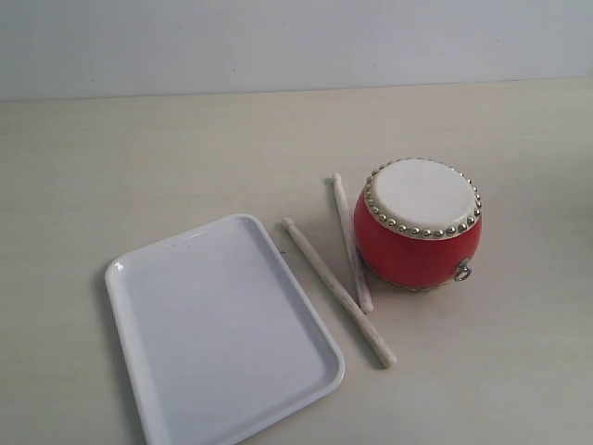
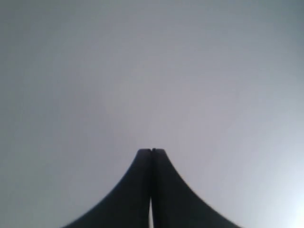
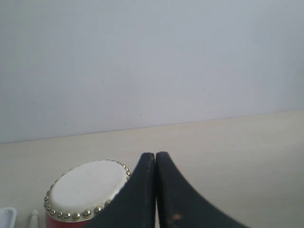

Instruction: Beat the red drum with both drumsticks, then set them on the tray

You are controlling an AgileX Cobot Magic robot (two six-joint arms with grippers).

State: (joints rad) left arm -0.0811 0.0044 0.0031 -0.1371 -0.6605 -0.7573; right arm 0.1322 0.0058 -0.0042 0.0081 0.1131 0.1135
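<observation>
The red drum stands upright on the table, its cream head ringed by brass studs; it also shows in the right wrist view as the drum. Two pale drumsticks lie flat between drum and tray: one stick close beside the drum, the other stick longer in view, nearer the tray. The white tray lies empty at the front left. Neither gripper appears in the exterior view. My left gripper is shut, facing a blank grey surface. My right gripper is shut, holding nothing, with the drum beyond it.
A pale wall rises behind the beige table. A tray corner and a stick tip peek in at the edge of the right wrist view.
</observation>
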